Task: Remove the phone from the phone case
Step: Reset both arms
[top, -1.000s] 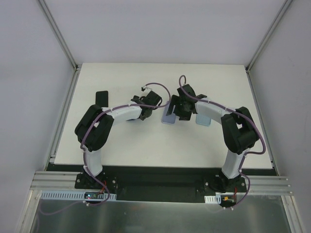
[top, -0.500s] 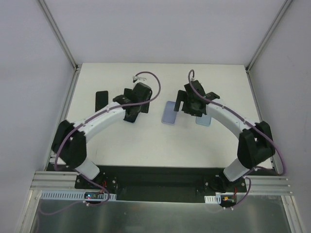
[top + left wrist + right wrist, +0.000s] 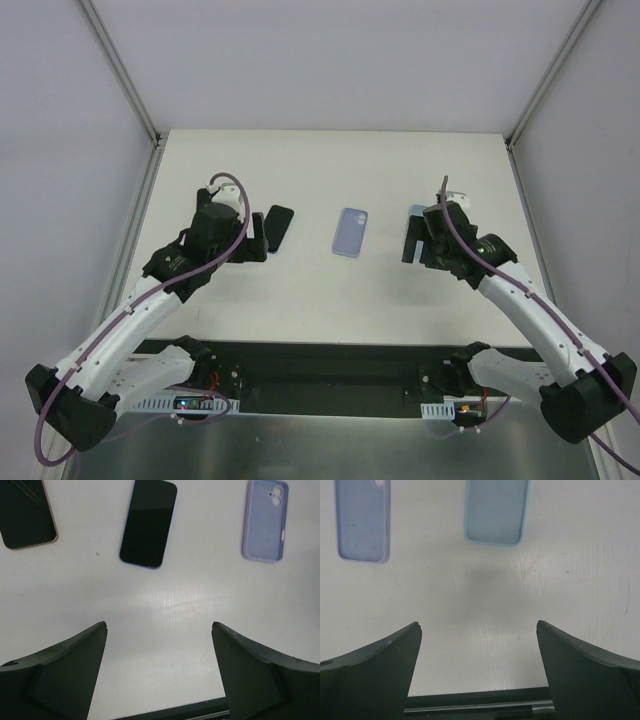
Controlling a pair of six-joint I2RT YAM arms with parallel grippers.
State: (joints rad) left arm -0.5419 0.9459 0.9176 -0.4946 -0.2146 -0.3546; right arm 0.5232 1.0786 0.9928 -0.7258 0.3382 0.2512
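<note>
Pulled back from the centre, with left gripper [image 3: 159, 625] and right gripper [image 3: 478, 624] both spread wide and empty, leaving the black phone [image 3: 148, 522] bare on the table [image 3: 300, 290], apart from the lavender phone case [image 3: 265, 520]: extraction apparently done.

Table [image 3: 300, 290] bears phone [image 3: 148, 522], another phone [image 3: 25, 512], lilac case [image 3: 265, 520], blue case [image 3: 497, 511].
</note>
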